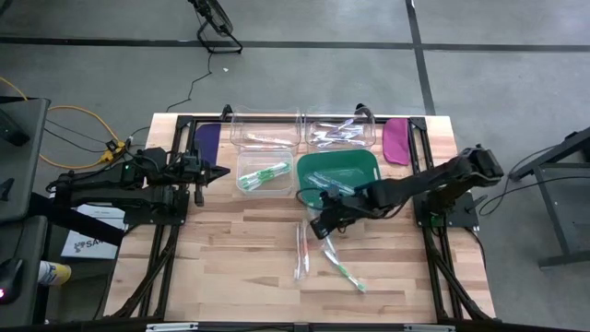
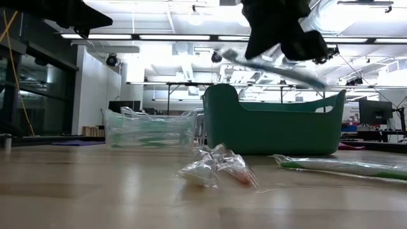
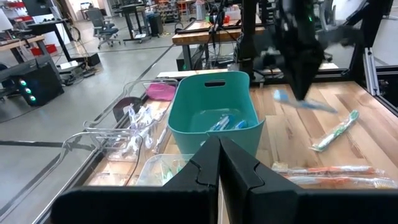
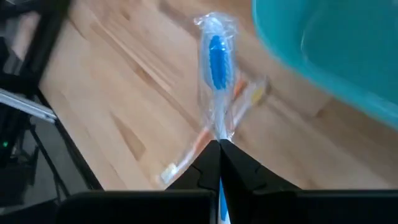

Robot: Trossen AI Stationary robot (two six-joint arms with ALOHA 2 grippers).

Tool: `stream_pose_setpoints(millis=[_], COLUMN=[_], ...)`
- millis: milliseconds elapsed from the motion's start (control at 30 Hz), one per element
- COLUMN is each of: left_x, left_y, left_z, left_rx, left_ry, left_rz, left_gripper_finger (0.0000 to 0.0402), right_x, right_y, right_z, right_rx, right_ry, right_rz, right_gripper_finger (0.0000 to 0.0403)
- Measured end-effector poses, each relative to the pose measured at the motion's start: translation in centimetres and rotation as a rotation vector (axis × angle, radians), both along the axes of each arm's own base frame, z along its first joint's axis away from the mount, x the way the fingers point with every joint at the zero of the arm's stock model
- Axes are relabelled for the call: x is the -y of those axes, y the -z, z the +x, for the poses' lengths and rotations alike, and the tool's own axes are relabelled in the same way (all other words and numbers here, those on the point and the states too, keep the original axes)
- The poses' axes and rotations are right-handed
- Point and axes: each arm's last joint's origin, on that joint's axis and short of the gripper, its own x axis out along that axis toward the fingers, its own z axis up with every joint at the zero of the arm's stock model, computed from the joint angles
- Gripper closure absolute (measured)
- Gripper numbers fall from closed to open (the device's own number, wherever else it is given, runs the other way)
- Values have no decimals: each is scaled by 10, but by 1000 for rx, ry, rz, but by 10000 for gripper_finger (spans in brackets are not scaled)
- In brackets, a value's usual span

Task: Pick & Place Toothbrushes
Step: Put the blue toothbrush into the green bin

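Note:
My right gripper (image 1: 323, 222) hovers just in front of the green bin (image 1: 338, 175), shut on a blue toothbrush in a clear wrapper (image 4: 214, 62). In the low view that blue toothbrush (image 2: 273, 67) hangs tilted in the air. Blue toothbrushes (image 3: 227, 122) lie inside the bin. Two orange wrapped toothbrushes (image 1: 301, 249) and a green one (image 1: 343, 267) lie flat on the table. My left gripper (image 1: 217, 171) waits shut at the table's left, beside a clear container holding a green toothbrush (image 1: 265, 173). My right gripper pinches the wrapped blue toothbrush near its middle (image 4: 219, 138) between its two fingertips. The brush lies across the fingertips, sticking out on both sides, with the head end farthest away. It is lifted clear of the table and tilted, as the low view shows.
Two clear containers (image 1: 265, 129) (image 1: 339, 129) stand along the far edge, with toothbrushes in them. Purple (image 1: 207, 138) and magenta (image 1: 396, 138) flat pieces lie at the far corners. Bare wood stretches across most of the near half of the table (image 1: 221, 277).

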Motion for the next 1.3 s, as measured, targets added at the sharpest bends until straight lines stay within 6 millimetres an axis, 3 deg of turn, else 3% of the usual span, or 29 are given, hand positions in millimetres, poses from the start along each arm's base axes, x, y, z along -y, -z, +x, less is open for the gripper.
stream_pose_setpoints(millis=[333,733,1033,1200,1300], left_x=[0,0,0,0,0], left_y=[0,0,0,0,0], left_z=[0,0,0,0,0], left_rx=[0,0,0,1,0], left_ry=[0,-3,-12,-12,-12], left_rz=[0,0,0,-2,-2], left_gripper_finger=[398,398,398,398,398], right_x=[26,67,92,100,102], right_y=[-42,-87,-94,-90,-97], right_z=[-20,-55,-65,-68,-72], right_rx=[143,288,258,193,166], right_ry=[-154,-182,-381,-360,-366], right_rz=[-178,-350,-658,-633,-620], right_gripper_finger=[401,401,401,401,401])
